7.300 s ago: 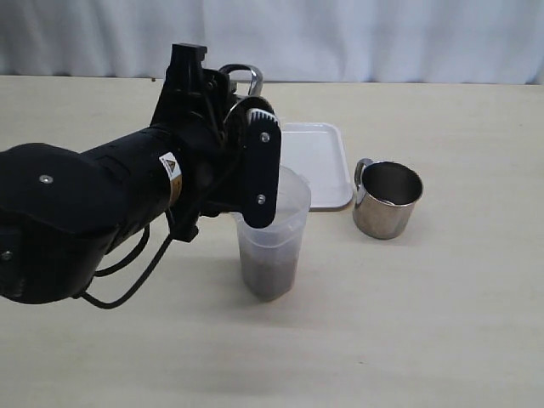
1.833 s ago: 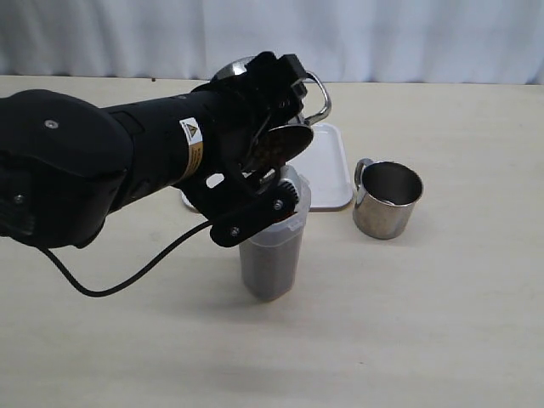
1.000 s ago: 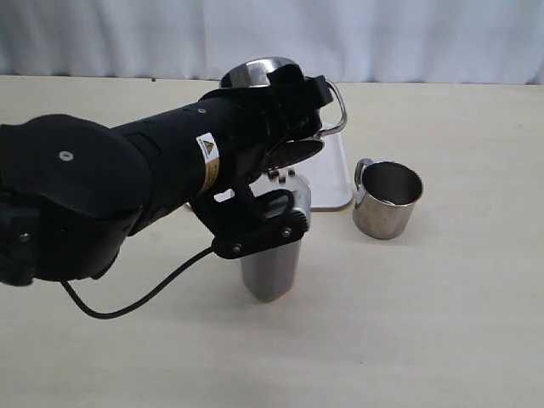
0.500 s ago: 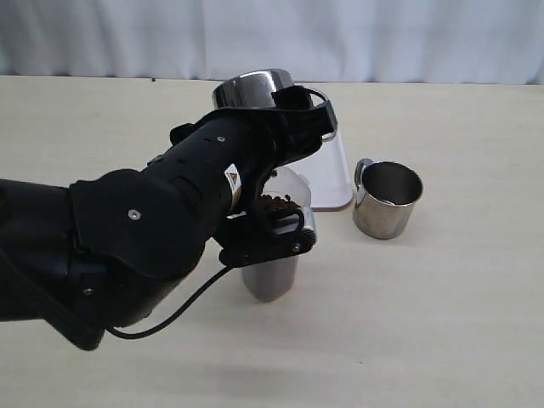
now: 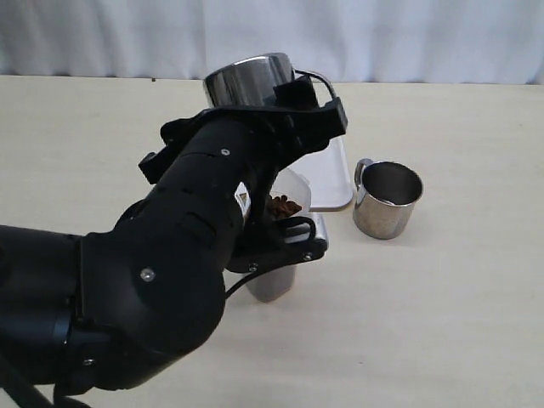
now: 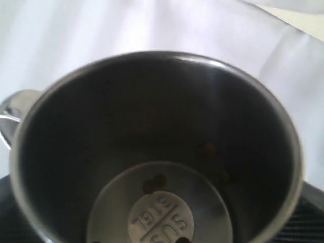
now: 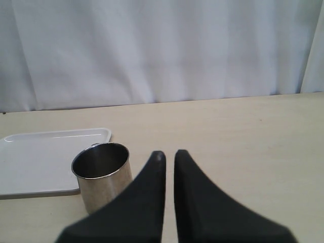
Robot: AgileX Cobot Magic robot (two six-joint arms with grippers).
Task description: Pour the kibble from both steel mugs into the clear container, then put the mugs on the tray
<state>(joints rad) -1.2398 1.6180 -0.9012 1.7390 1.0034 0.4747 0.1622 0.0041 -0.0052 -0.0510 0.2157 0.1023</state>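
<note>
My left gripper (image 5: pixel 285 102) is shut on one steel mug (image 5: pixel 246 81), tipped mouth-down over the clear container (image 5: pixel 274 285). Brown kibble (image 5: pixel 285 206) drops at the container's rim. The arm hides most of the container. In the left wrist view the mug's inside (image 6: pixel 152 111) fills the picture, with only a few pellets (image 6: pixel 154 183) left near its bottom. The other steel mug (image 5: pixel 388 198) stands upright on the table, to the right of the container and next to the white tray (image 5: pixel 342 174). My right gripper (image 7: pixel 168 154) is shut and empty, a little short of that mug (image 7: pixel 103 174).
The left arm's big black body (image 5: pixel 170 280) covers the table's left and middle in the exterior view. The tray (image 7: pixel 45 157) lies flat behind the standing mug. A white curtain (image 5: pixel 408 38) hangs along the table's far edge.
The left arm has rolled further and swung nearer the camera. The held mug's bottom has risen and its mouth has turned down. Kibble has spilled toward the container, now more hidden. The right gripper stays still.
</note>
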